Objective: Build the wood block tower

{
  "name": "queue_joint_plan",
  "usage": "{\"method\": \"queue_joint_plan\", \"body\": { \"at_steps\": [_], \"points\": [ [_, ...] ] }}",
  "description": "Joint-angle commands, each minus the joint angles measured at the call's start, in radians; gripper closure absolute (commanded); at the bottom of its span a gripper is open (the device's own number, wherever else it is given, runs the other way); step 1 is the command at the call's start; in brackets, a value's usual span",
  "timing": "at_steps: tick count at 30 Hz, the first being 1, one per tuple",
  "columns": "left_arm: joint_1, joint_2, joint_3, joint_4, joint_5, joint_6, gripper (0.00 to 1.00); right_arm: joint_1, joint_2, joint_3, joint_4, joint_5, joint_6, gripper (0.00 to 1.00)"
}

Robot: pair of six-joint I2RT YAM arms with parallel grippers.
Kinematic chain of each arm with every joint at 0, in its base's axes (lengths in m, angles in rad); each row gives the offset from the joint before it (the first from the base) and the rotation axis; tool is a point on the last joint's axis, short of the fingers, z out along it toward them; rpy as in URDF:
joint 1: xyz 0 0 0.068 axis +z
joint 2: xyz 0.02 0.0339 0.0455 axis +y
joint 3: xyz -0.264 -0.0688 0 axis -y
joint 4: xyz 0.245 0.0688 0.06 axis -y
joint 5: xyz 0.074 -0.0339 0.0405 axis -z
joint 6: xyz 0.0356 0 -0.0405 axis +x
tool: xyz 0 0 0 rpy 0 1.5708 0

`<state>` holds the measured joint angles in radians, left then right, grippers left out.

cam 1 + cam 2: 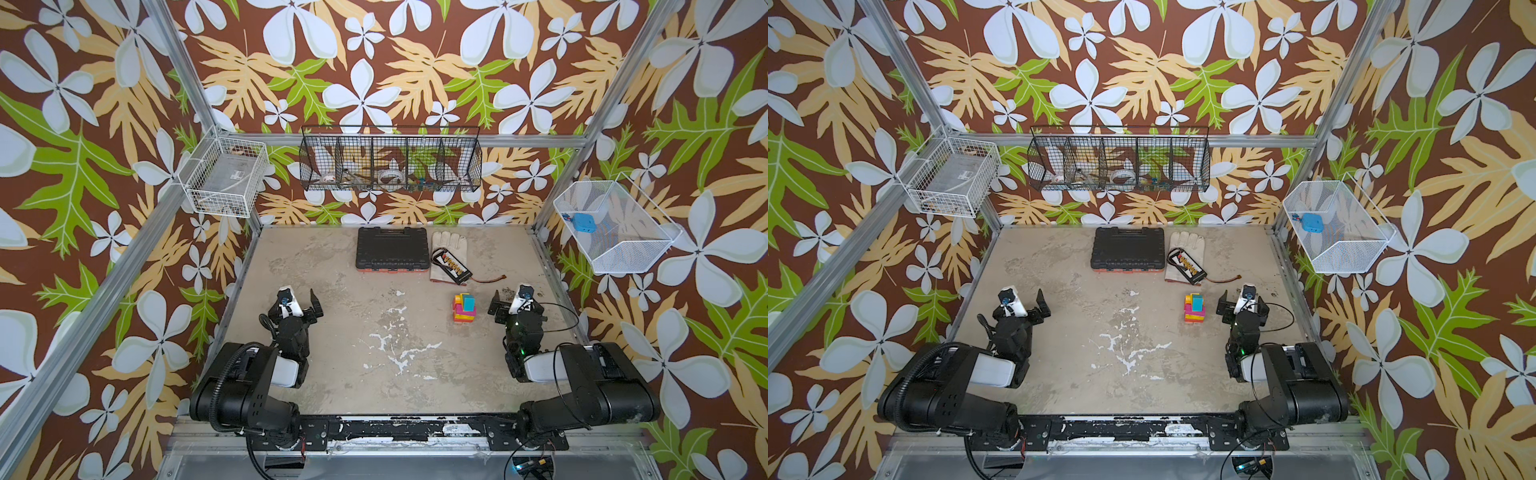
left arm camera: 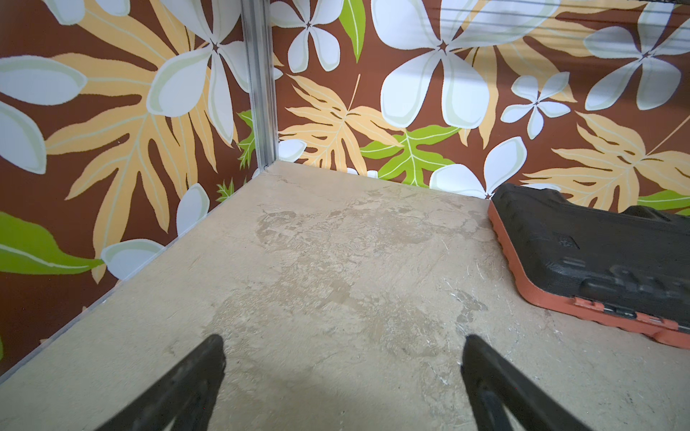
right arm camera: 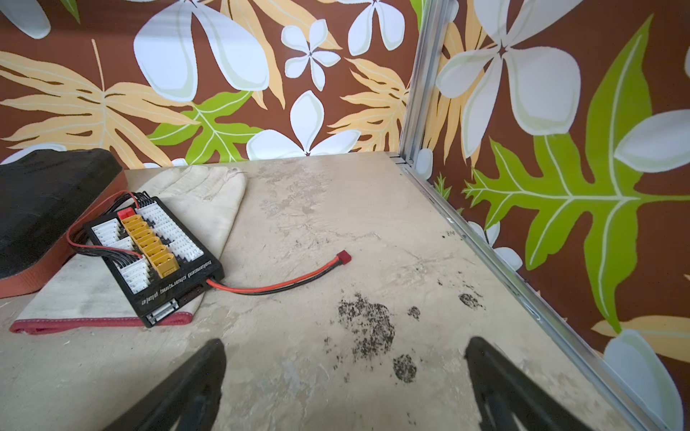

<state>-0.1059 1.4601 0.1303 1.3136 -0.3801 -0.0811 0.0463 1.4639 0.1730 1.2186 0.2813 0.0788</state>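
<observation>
Jaws both splayed wide; blocky painted tower (image 1: 464, 308) (teal-topped) on mottled table (image 1: 365, 316)

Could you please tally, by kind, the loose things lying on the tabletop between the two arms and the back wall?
Block tower: 1
Black tool case: 1
Glove: 1
Charging board: 1
Total: 4
</observation>
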Motion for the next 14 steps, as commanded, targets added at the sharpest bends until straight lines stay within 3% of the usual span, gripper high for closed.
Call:
{"method": "queue_joint_plan", "body": {
  "at_steps": [1,14],
  "points": [
    [0.002,0.000,0.001,0.040,0.003,0.003,0.00,0.004,-0.004,0.007,-0.005,-0.016,0.008,0.00],
    [0.002,0.001,0.001,0.040,0.003,0.003,0.00,0.004,-0.001,0.008,-0.004,-0.014,0.006,0.00]
  ]
}}
